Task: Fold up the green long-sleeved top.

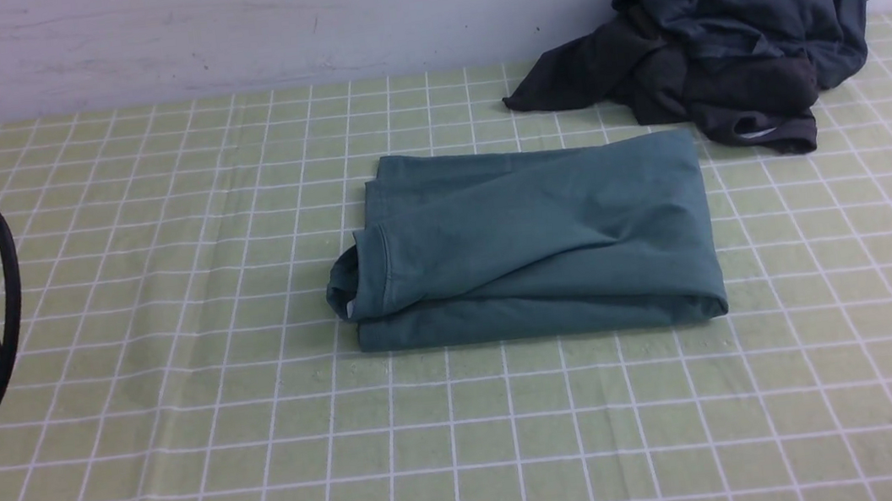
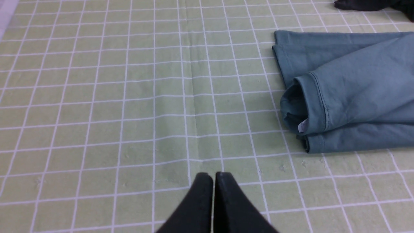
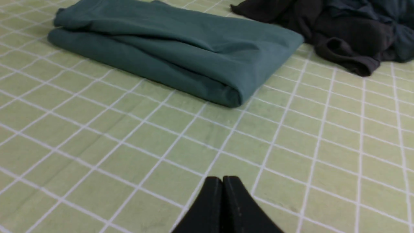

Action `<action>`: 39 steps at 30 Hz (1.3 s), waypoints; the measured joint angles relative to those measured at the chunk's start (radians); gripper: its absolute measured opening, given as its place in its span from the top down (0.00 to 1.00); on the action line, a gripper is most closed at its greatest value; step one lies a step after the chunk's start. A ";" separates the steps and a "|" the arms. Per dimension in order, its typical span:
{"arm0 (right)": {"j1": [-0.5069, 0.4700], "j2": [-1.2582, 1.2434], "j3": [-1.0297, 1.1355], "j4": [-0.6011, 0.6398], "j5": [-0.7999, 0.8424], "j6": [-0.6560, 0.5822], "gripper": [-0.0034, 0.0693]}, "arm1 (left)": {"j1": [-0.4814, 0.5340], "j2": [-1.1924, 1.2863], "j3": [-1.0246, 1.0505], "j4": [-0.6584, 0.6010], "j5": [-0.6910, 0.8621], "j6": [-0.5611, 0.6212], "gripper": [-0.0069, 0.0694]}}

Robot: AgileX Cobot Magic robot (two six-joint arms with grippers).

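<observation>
The folded green top [image 1: 530, 244] lies mid-surface [image 1: 182, 453], toward the far edge; a dark garment heap [image 1: 725, 29] fills the far right corner. Both the left hand [image 2: 213, 176] and right hand [image 3: 223, 179] are closed, empty, over bare cloth.

A table [image 1: 182, 453] covered with a pale green cloth ruled in white squares carries two things — a folded green top [image 1: 530, 244] near the middle, and a crumpled heap of dark clothes [image 1: 726, 37] at the far right, against the wall.
</observation>
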 joint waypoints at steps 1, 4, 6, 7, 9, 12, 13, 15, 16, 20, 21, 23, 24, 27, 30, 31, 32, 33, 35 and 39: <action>-0.023 -0.031 -0.001 0.000 0.007 0.000 0.97 | 0.000 0.000 0.000 0.000 0.000 0.000 0.91; -0.120 -0.085 -0.001 0.000 0.011 0.000 0.97 | 0.000 0.001 0.000 0.000 0.001 0.000 0.91; -0.163 -0.090 -0.001 0.000 0.011 0.000 0.97 | 0.000 0.001 0.000 0.000 0.002 0.000 0.91; -0.180 -0.091 -0.001 0.000 0.011 0.000 0.97 | 0.000 0.001 0.000 0.000 0.002 0.000 0.91; -0.197 -0.091 -0.002 0.000 0.014 0.000 0.97 | 0.000 0.001 0.000 0.000 0.002 0.000 0.91; -0.201 -0.091 -0.002 0.000 0.015 0.000 0.97 | 0.000 0.001 0.000 0.000 0.003 0.005 0.91; -0.203 -0.091 -0.002 0.000 0.018 0.000 0.97 | 0.000 0.001 0.000 0.000 0.003 0.006 0.91; -0.204 -0.091 -0.002 0.000 0.018 0.000 0.97 | 0.000 0.001 0.000 0.000 0.004 0.007 0.91; -0.204 -0.091 -0.002 0.000 0.018 0.000 0.97 | 0.000 0.001 0.000 0.000 0.004 0.007 0.91; -0.204 -0.091 -0.002 0.000 0.020 0.000 0.97 | 0.000 0.001 0.000 0.000 0.005 0.008 0.91; -0.204 -0.091 -0.002 0.000 0.020 0.000 0.97 | 0.000 0.001 0.000 0.000 0.005 0.008 0.91; -0.204 -0.091 -0.002 0.000 0.020 0.000 0.97 | 0.000 0.001 0.000 0.000 0.005 0.008 0.91; -0.204 -0.091 -0.002 0.000 0.020 0.000 0.97 | 0.000 0.001 0.000 0.000 0.005 0.008 0.91; -0.204 -0.091 -0.002 0.000 0.020 0.000 0.97 | 0.000 0.001 0.000 0.000 0.005 0.008 0.91; -0.204 -0.091 -0.002 0.000 0.020 0.000 0.97 | -0.001 -0.002 0.005 0.000 0.003 0.008 0.91; -0.204 -0.091 -0.002 0.000 0.020 0.000 0.97 | -0.002 -0.012 0.014 0.000 -0.002 0.008 0.91; -0.204 -0.091 -0.002 0.000 0.020 0.000 0.97 | -0.005 -0.033 0.029 0.000 -0.003 0.008 0.91; -0.204 -0.091 -0.002 0.000 0.020 0.000 0.97 | -0.005 -0.033 0.033 0.000 -0.004 0.008 0.91; -0.204 -0.091 -0.002 0.000 0.020 0.000 0.97 | -0.018 -0.125 0.100 -0.006 -0.009 0.008 0.91; -0.204 -0.091 -0.002 0.000 0.020 0.000 0.97 | -0.008 -0.271 0.261 0.053 -0.157 -0.015 0.91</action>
